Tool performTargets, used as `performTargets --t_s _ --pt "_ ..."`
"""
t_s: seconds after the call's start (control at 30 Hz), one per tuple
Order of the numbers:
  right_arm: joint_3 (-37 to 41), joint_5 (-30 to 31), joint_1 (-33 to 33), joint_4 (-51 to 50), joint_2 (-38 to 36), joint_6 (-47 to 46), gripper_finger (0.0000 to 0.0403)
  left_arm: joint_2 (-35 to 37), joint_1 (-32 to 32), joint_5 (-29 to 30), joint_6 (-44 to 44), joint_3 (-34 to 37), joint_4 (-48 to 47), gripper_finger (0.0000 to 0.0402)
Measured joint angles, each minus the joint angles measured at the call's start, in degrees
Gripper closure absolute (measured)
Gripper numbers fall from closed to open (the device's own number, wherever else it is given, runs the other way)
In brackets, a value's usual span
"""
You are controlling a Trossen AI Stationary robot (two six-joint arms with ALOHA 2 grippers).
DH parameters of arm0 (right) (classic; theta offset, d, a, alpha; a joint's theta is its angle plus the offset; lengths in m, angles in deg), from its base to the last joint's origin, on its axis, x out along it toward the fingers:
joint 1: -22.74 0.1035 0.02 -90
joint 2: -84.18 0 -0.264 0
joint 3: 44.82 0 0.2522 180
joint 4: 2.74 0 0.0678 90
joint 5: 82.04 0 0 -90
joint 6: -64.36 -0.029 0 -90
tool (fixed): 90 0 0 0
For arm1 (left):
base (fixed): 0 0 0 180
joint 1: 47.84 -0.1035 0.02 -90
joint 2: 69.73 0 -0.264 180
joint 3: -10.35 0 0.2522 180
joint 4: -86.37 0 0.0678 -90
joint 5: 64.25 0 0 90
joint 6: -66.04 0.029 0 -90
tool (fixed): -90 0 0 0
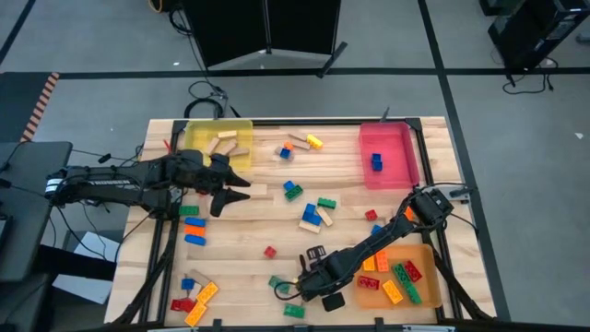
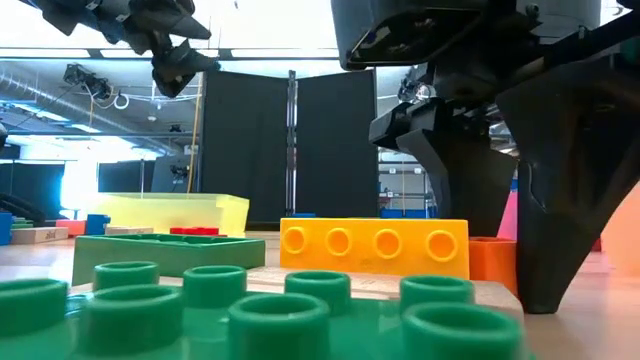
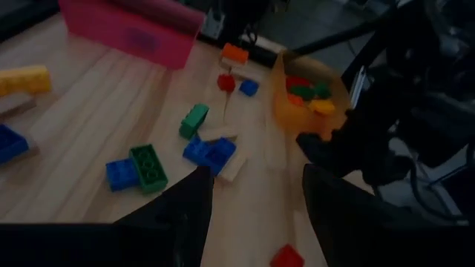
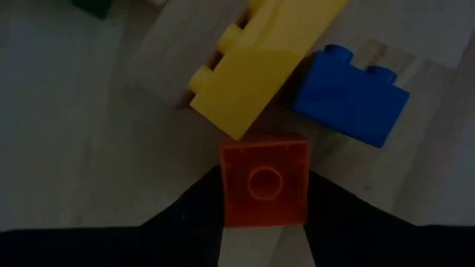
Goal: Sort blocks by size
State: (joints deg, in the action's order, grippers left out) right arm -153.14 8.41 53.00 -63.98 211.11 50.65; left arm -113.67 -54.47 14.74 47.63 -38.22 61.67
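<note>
Between the right gripper's (image 4: pixel 263 222) dark fingers sat a small orange block (image 4: pixel 264 180), pinched at the table's near edge beside a yellow brick (image 4: pixel 256 70); it looked light, rigid and slick, best held by its flat sides; the left gripper (image 1: pixel 241 187) hovered, jaws spread, near the yellow tray (image 1: pixel 241 124).

Glossy plastic blocks (image 1: pixel 319 215); wooden table (image 1: pixel 277 235) (matt)

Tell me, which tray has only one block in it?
The red tray. It holds a single blue block; the yellow tray and orange tray hold several.
</note>
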Motion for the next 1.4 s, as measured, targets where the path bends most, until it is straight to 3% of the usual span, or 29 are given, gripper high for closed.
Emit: performTargets --t_s 0.2,0.53,0.8,0.97,1.23,1.4 --pt "0.52 3.74 -0.21 -5.16 -3.11 -4.35 0.0250 0.00 0.00 0.02 0.02 0.00 4.07 0.0186" --pt "0.24 13.87 -3.54 -15.91 -17.34 -14.32 0.0250 -0.02 0.00 0.72 -0.07 0.00 9.56 0.0186" --pt "0.17 22.26 -9.21 -16.59 -29.15 -20.91 0.0250 -0.02 0.00 0.87 -0.07 0.00 16.19 0.0186" --pt "0.17 22.98 -13.70 -16.86 -33.84 -24.24 0.0250 0.00 -0.12 4.46 0.86 0.00 19.84 0.0186" --pt "0.17 24.98 -22.39 -17.02 -36.46 -28.38 0.0250 -0.02 -1.87 14.86 10.78 0.00 18.46 0.0186" --pt "0.17 25.21 -27.18 -17.29 -36.63 -30.08 0.0250 0.28 -2.35 15.39 13.95 0.00 17.02 0.0186"
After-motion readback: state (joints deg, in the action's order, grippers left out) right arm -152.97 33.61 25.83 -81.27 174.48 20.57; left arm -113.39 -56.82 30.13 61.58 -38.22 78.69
